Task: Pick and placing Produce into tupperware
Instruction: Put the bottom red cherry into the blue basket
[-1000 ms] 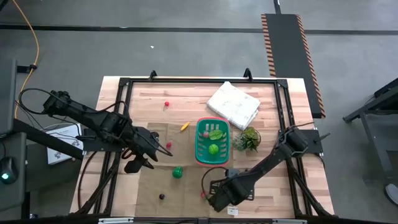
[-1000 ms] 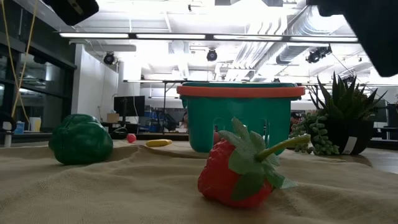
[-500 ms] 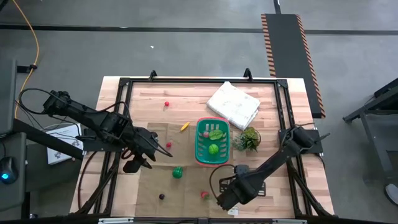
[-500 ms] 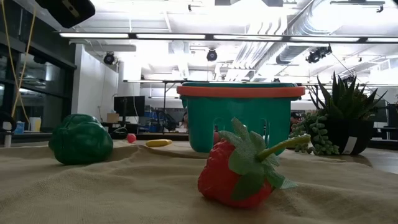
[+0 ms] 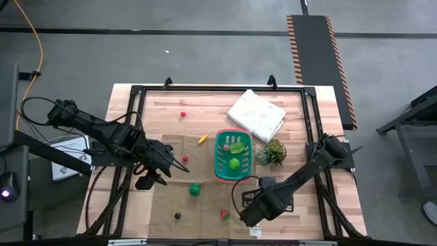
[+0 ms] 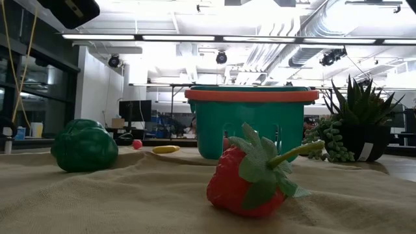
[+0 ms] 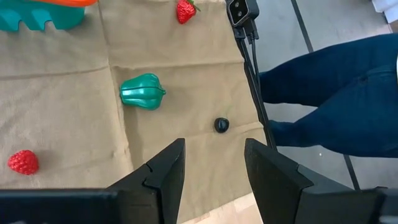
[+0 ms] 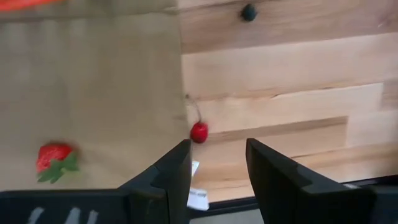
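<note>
The teal tupperware (image 5: 233,156) stands mid-table on a tan cloth, with green produce (image 5: 235,154) inside. Loose produce lies around it: a strawberry (image 5: 224,214) on its side, a green pepper (image 5: 195,189), a red berry (image 5: 185,159), a yellow piece (image 5: 203,139), another red berry (image 5: 183,115) and a cherry (image 8: 199,132) on the bare wood. My left gripper (image 5: 147,180) hangs open left of the pepper. My right gripper (image 5: 247,217) hangs open, pointing down, just right of the strawberry (image 8: 55,157). Nothing is between either pair of fingers.
A white rumpled cloth bundle (image 5: 257,115) lies at the far right, and a spiky potted plant (image 5: 273,154) stands right of the tupperware. A small dark ball (image 5: 177,216) lies near the front edge. A person's leg in blue (image 7: 336,93) shows beyond the table's near edge.
My right gripper has risen and gone toward the table's right edge, away from the strawberry, which it stood over a second ago. The strawberry lies where it was.
</note>
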